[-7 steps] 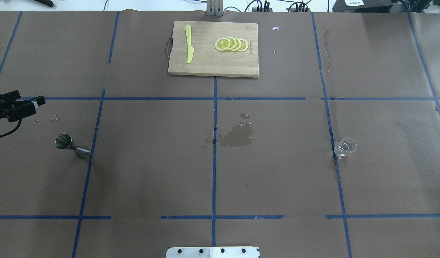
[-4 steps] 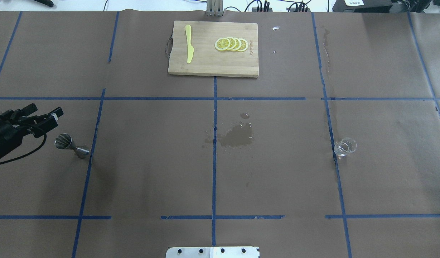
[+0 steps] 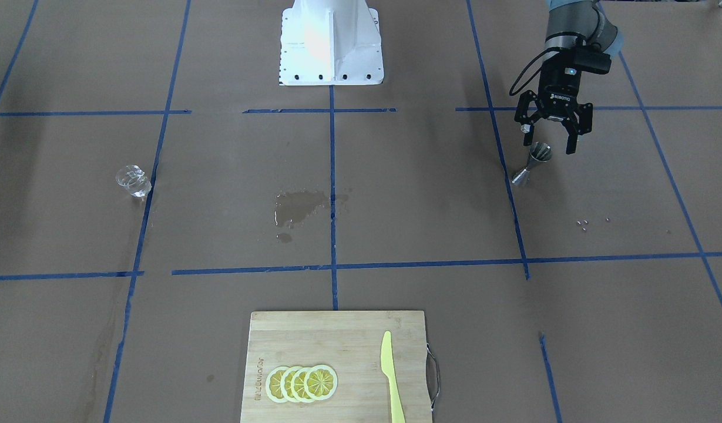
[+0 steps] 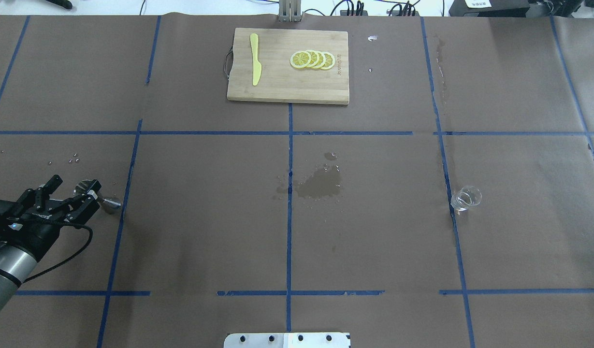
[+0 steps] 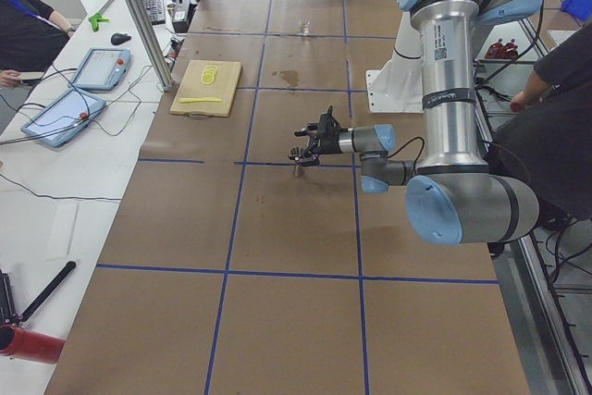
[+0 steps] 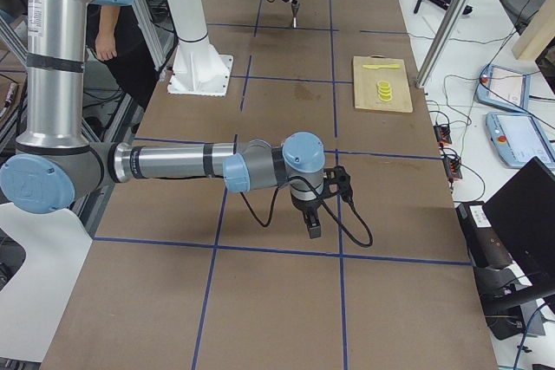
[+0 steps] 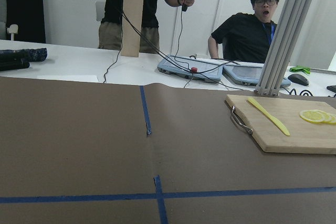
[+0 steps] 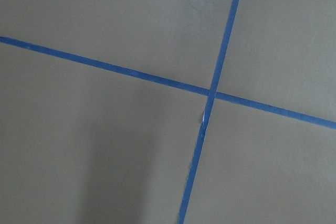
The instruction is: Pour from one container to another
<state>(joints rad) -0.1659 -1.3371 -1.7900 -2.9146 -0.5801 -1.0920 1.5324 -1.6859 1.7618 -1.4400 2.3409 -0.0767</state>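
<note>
While the left hand (image 3: 550, 145) hangs wide open over the small shiny steel hourglass jigger (image 3: 532, 163), nine o'clock in the overhead view, I'd call it light, stiff, slippery: pinch the narrow waist; right hand (image 6: 313, 227), can't tell

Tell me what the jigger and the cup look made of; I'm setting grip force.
The jigger looks like polished steel: silvery grey with bright, mirror-like glints. The cup is clear glass or plastic, I cannot tell which: the brown paper shows through its walls.
</note>
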